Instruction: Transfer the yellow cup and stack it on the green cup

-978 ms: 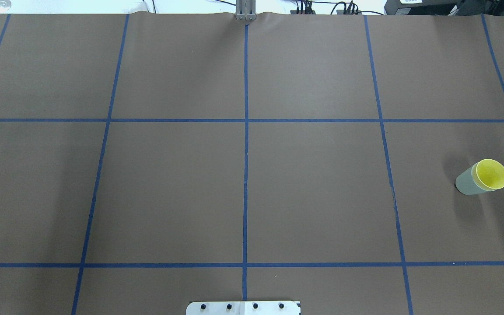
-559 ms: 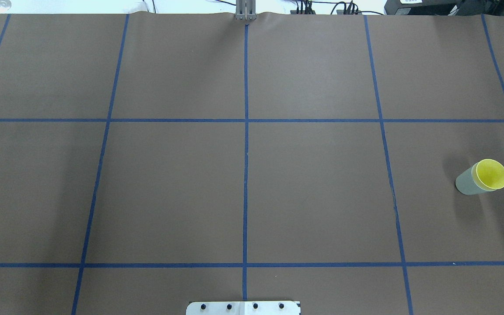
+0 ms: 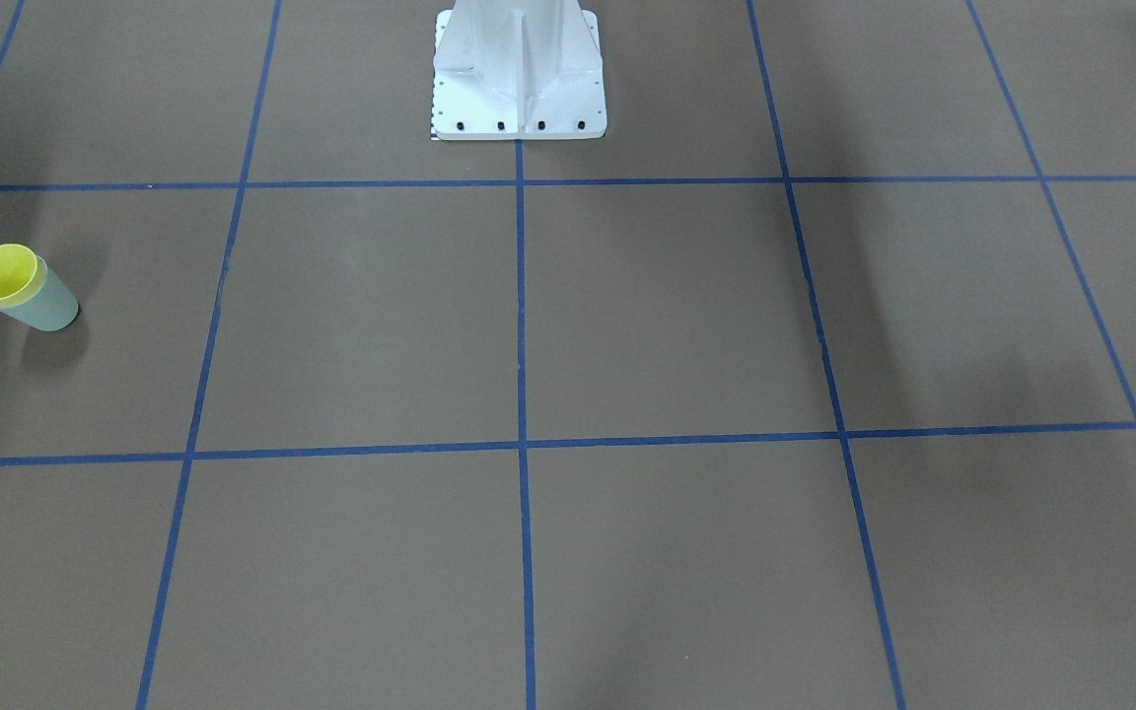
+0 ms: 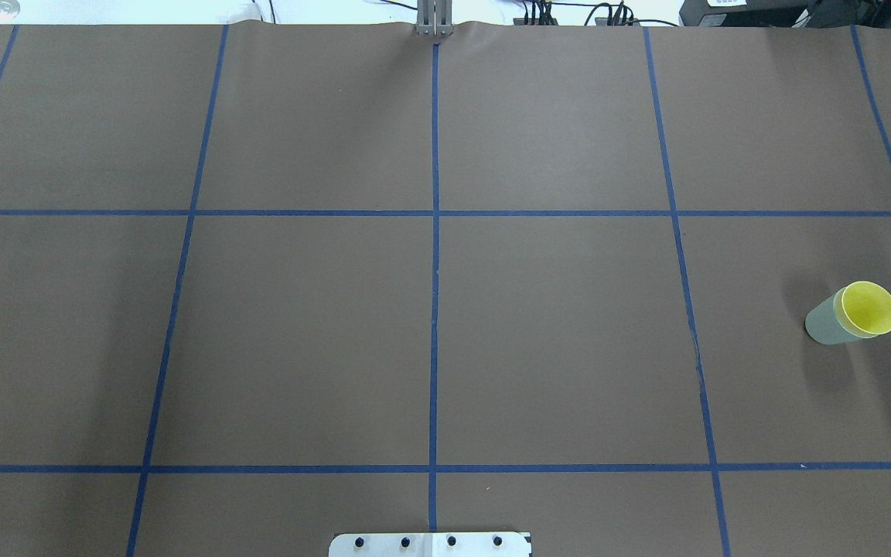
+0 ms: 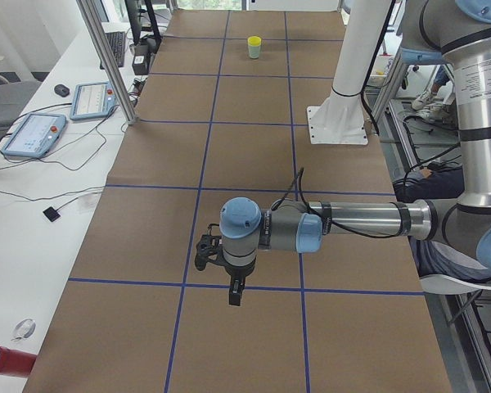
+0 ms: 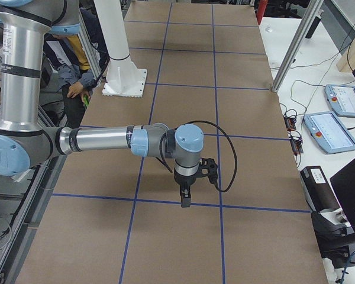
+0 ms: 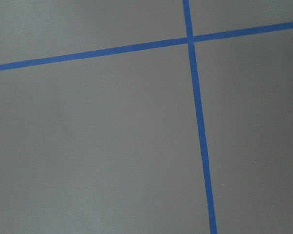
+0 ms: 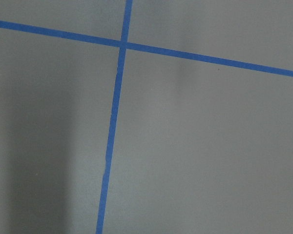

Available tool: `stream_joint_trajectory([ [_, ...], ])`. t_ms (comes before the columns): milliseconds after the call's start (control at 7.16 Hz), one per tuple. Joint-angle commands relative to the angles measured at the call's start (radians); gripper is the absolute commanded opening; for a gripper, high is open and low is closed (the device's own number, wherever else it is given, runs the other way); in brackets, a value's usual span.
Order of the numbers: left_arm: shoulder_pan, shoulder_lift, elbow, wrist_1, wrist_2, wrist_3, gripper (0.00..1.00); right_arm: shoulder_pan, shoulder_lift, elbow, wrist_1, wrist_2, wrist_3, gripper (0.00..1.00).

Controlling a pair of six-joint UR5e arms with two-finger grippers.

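The yellow cup [image 4: 869, 309] sits nested inside the green cup [image 4: 823, 323], upright on the brown mat at the far right of the overhead view. The pair also shows at the left in the front-facing view, yellow cup [image 3: 1, 273] in green cup [image 3: 49, 306], and far away in the exterior left view [image 5: 254, 47]. My left gripper [image 5: 236, 295] hangs over the mat far from the cups. My right gripper [image 6: 185, 199] also hangs over the mat, pointing down. Both show only in the side views, so I cannot tell whether they are open or shut. Both wrist views show only mat and blue tape.
The white robot base plate [image 3: 519, 69] stands at the table's near-middle edge. Blue tape lines [image 4: 435, 232] grid the mat. Tablets [image 5: 34, 133] and cables lie on the side table. Metal posts [image 6: 293, 50] stand at the table edge. A person [image 6: 77, 65] sits behind the robot.
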Motion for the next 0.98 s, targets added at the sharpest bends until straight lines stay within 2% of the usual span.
stream_joint_trajectory([
  [0,0.0,0.006,-0.013,-0.001,-0.005,0.0,1.0,-0.002,-0.001,-0.012,0.001,0.0,-0.002,1.0],
  [838,0.001,0.032,-0.014,-0.001,-0.01,-0.002,1.0,-0.002,-0.001,-0.018,0.0,0.0,-0.002,1.0],
])
